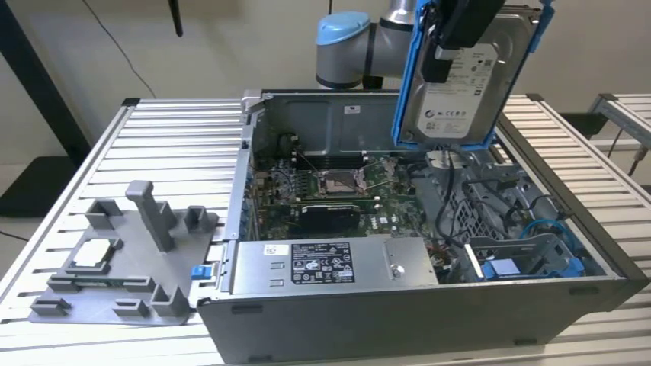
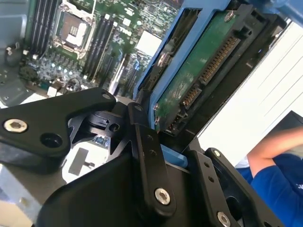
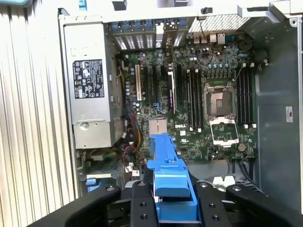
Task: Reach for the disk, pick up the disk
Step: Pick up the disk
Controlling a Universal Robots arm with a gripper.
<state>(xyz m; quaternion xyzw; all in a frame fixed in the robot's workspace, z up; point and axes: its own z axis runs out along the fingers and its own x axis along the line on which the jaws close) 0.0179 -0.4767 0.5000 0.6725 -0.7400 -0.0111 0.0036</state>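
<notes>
— Disk (image 1: pixel 470 91): held upright, high above the open computer case (image 1: pixel 407 305), label side facing the exterior view, bright blue carrier framing its edges.
— Confirmed. Hanging clear of the case, touching nothing below. Lower edge over the rear part of the case, above the cables and drive-cage area.
— In the second wrist view, green circuit-board underside of the disk (image 2: pixel 199 75) showing, with the connector row along one end and the blue frame beside it.
— In the first wrist view, blue carrier edge (image 3: pixel 168 184) sticking out between the black fingers (image 3: pixel 142 208).
— Gripper (image 1: pixel 463 34): clamped on the disk, black fingers pressed against the carrier near its upper part in the exterior view.
— Agreed, closed on it from both sides; black finger links (image 2: pixel 147 161) crowding the second wrist view.
— Behind, grey arm joint with a light blue cap (image 1: pixel 344 46).
— Inside the case: silver power supply (image 1: pixel 325 263) along the near wall, empty processor socket (image 3: pixel 220 101) on the board, blue-trimmed drive bay (image 1: pixel 519 263) toward the exterior view's right.
— On the slatted table (image 1: pixel 152 145), at the exterior view's left, grey plastic fixture (image 1: pixel 127 267) with upright posts and a small square silver chip (image 1: pixel 94 253) seated in it.
— In the second wrist view, a person's arm in a blue sleeve (image 2: pixel 274 175) at the edge, well apart from the gripper.
</notes>
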